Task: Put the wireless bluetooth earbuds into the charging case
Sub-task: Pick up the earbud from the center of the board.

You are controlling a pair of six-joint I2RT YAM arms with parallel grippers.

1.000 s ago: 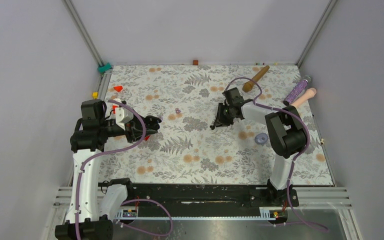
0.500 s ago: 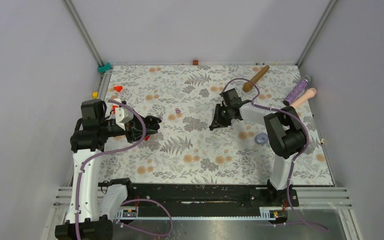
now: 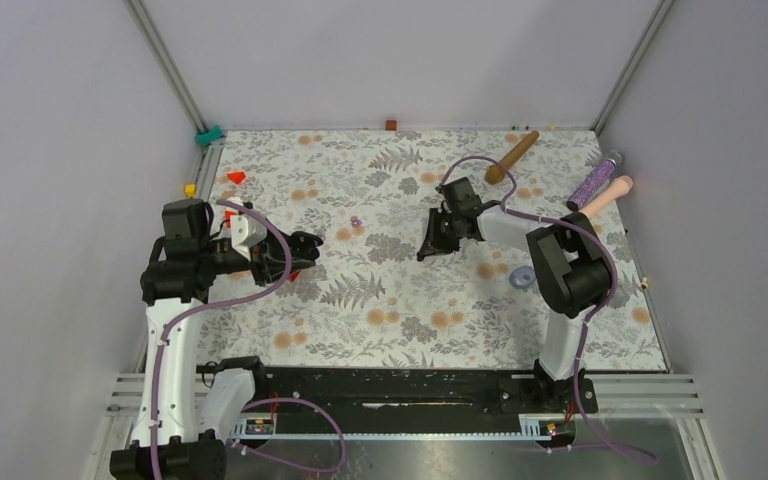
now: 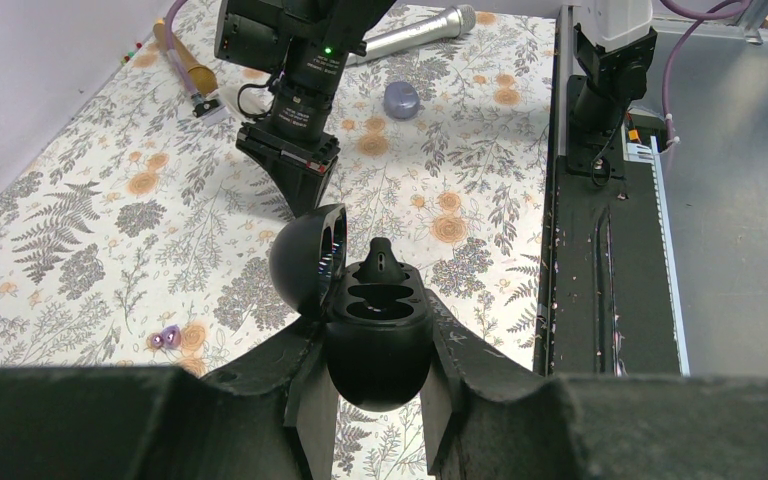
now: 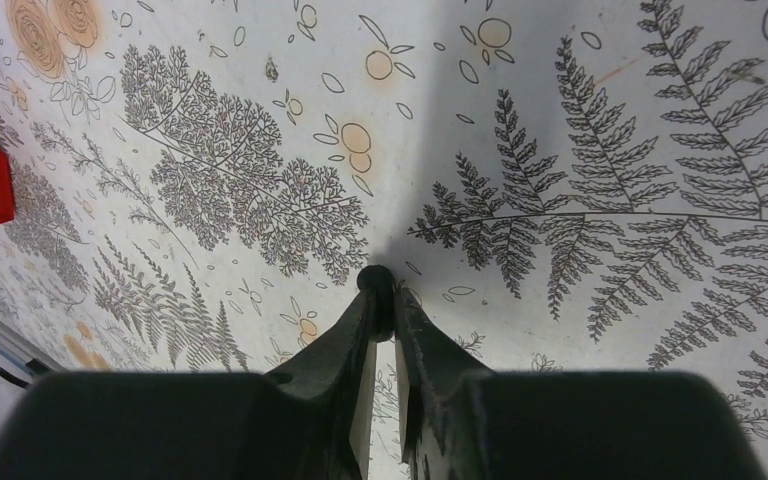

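Left fingers [image 4: 300, 400] clamp open case [image 4: 375, 350], right fingers [image 5: 350, 350] pinch black earbud [image 5: 375, 279], purple buds [image 4: 167, 338] between.

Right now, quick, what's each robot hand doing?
Left gripper: closed, holding the open black charging case.
Right gripper: closed, pinching a tiny black earbud at its tips.
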